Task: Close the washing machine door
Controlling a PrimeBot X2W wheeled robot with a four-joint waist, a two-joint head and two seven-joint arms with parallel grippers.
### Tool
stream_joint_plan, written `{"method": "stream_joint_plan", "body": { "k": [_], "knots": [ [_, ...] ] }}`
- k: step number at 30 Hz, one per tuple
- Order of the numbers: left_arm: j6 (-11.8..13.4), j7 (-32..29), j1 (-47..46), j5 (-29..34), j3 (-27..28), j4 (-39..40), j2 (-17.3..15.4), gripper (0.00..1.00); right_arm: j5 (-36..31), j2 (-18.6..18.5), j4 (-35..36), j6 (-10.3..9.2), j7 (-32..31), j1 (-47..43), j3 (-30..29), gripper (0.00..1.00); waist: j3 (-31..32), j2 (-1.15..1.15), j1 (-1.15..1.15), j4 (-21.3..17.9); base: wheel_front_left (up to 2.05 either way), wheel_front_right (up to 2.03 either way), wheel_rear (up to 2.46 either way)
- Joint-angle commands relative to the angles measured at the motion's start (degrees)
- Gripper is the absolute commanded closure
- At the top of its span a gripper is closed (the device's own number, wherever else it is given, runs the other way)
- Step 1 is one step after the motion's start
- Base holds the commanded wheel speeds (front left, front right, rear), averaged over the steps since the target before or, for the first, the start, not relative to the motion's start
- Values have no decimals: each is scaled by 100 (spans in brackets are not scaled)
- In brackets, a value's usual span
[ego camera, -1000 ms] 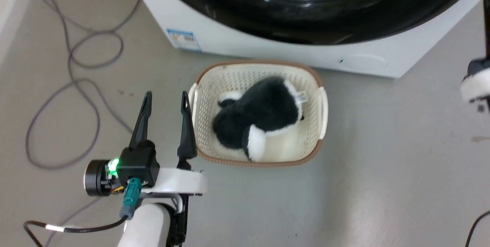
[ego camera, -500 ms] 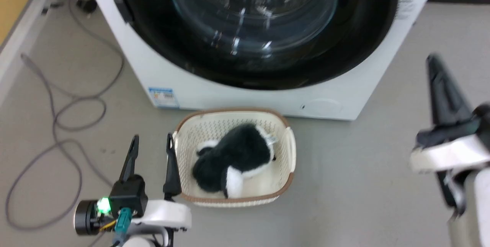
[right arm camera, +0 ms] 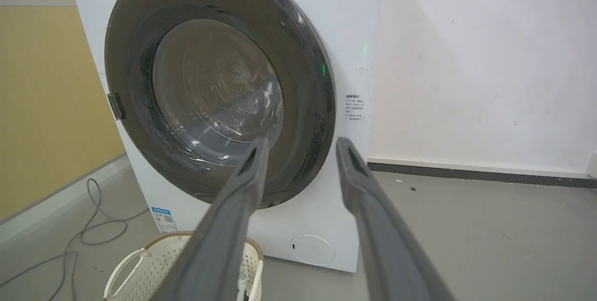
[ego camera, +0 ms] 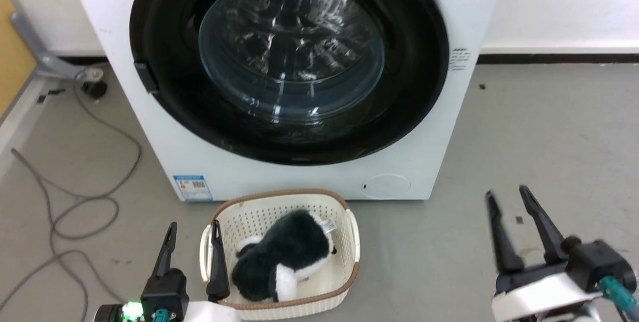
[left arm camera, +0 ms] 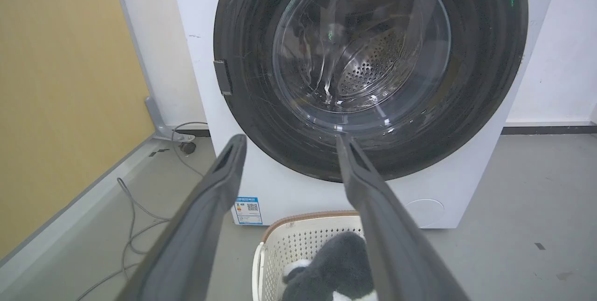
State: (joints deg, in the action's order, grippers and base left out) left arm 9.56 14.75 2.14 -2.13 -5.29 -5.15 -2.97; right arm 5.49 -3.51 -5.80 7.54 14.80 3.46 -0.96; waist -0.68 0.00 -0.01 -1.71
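From my remote seat, both grippers hang low before the washing machine. The left gripper is just beside a cream basket holding a black-and-white plush toy, and the right gripper is over grey floor — fingers spread, empty. The washing machine door sits flush in the white front.

Grey floor bears washing machine, basket and cable.

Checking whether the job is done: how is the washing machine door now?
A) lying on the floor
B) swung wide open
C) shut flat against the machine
C: the door sits flush against the front of the washing machine, no gap around its black rim.
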Motion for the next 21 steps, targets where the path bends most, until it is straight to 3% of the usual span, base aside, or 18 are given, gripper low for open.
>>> {"method": "stream_joint_plan", "body": {
  "k": [1, 11, 12, 21],
  "knots": [
    [0, 25, 89, 46, 12, 34, -21, 0, 31, 39, 24, -5, 20, -142, 24, 0, 95, 0, 1, -70, 0, 0, 0],
    [-35, 25, 266, 69, 40, 41, -37, 0, 224, 62, 68, -5, 20, -475, 95, 0, 230, 0, 1, -117, 0, 0, 0],
    [-17, -1, 203, 46, 35, 41, -11, 100, 213, 35, 58, 0, -1, -407, 89, 100, 231, 0, 1, -118, 0, 0, 0],
    [-58, -76, 183, 51, 52, 62, -2, 100, 179, 36, 79, 0, -74, -404, 87, 100, 226, 0, 1, -105, 0, 0, 0]
  ]
}}
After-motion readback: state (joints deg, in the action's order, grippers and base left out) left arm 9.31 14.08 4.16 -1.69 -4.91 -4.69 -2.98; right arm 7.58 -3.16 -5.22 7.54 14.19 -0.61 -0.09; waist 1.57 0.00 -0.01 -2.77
